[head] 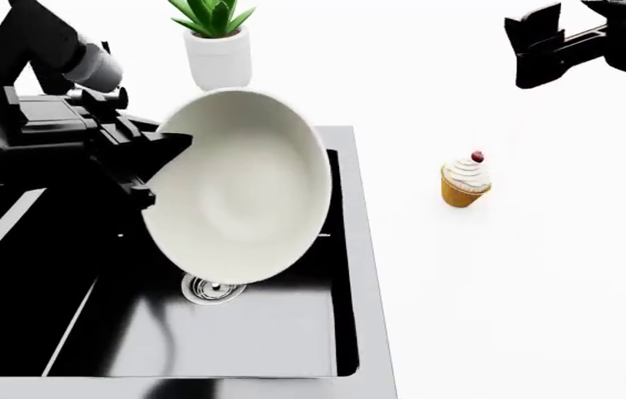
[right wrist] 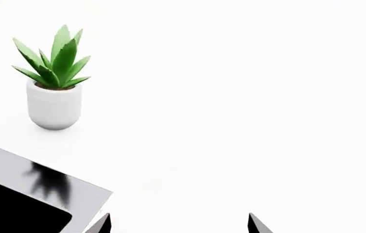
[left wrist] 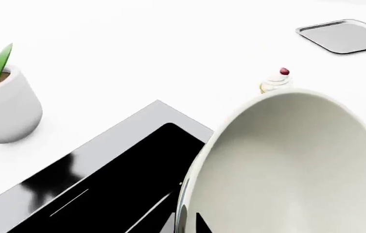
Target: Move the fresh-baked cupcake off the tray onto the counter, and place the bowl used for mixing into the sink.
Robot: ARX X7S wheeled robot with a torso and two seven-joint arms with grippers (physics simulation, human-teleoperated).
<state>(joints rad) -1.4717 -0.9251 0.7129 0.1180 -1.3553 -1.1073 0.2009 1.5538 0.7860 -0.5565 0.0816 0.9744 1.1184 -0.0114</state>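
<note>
The left end effector [head: 140, 170] is clamped on the left rim of the bowl [head: 240, 187], holding it tipped steeply on edge so its open side faces up and to the right. The bowl hangs over the right-hand basin of the sink [head: 341, 249], its lowest edge just above the drain [head: 213, 288], so the release point lies almost straight below the held rim; what the coming move seems to call for is a short descent and a levelling of the bowl before the fingers part. The cupcake [head: 465, 181] already stands upright on the counter [head: 534, 291], to the right of the sink and well apart from the tray [left wrist: 348, 36], which lies empty farther right. The right end effector [head: 534, 46] hovers far and to the right, above the counter; its two fingertips [right wrist: 257, 225] show well apart in the right wrist view, holding nothing. A potted plant [head: 216, 41] stands just beyond the sink's far rim, clear of the bowl's path downward.
</note>
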